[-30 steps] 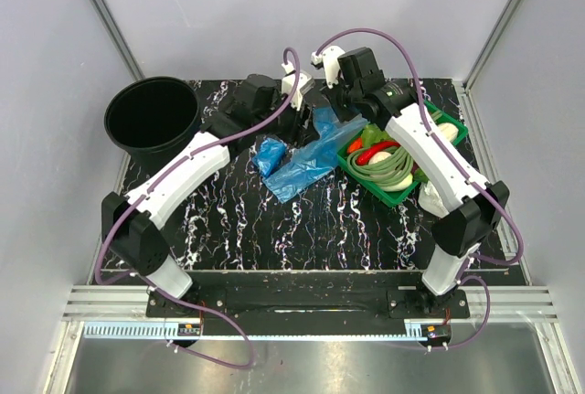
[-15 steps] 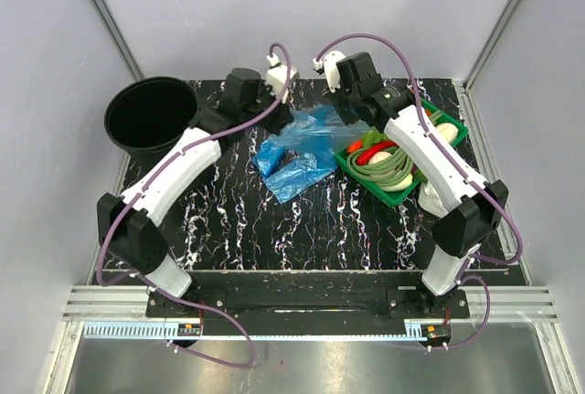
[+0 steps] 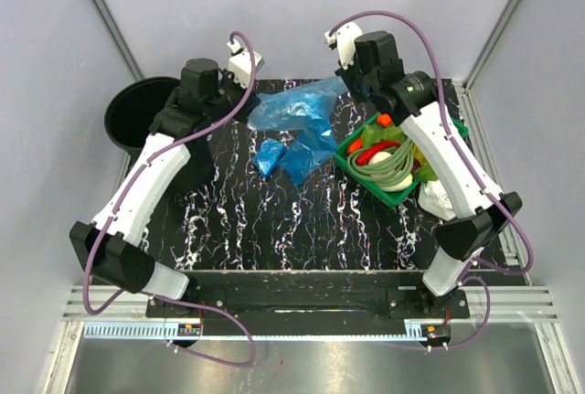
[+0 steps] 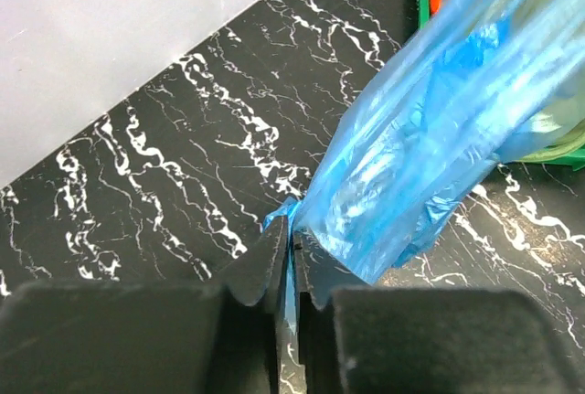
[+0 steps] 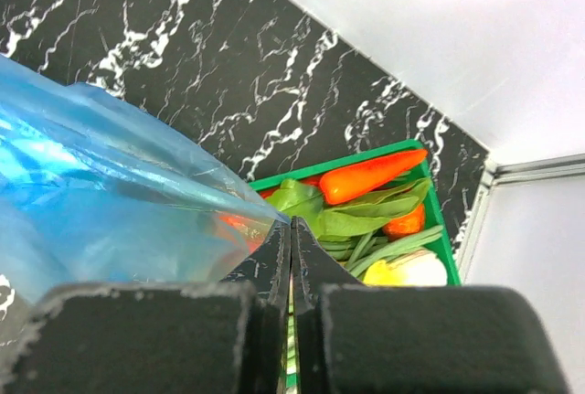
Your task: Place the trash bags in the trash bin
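Observation:
A translucent blue trash bag [image 3: 297, 106] hangs stretched in the air between my two grippers, its lower part drooping to the table. My left gripper [image 3: 247, 118] is shut on its left end; the film is pinched between the jaws in the left wrist view [image 4: 292, 240]. My right gripper [image 3: 347, 83] is shut on the right end, which shows in the right wrist view [image 5: 291, 227]. A second blue bag wad [image 3: 268, 158] lies on the table below. The black trash bin [image 3: 132, 115] stands at the far left, partly hidden by my left arm.
A green tray [image 3: 352, 167] of vegetables sits right of the bags, under my right arm, and shows in the right wrist view [image 5: 384, 152]. A white wrinkly plastic lump [image 3: 439, 196] lies beside it. Grey walls enclose the black marbled table [image 3: 274, 229].
Both grippers have risen and spread apart, lifting the blue bag off the table. My left arm has swung left towards the bin. The small blue wad has stayed on the table.

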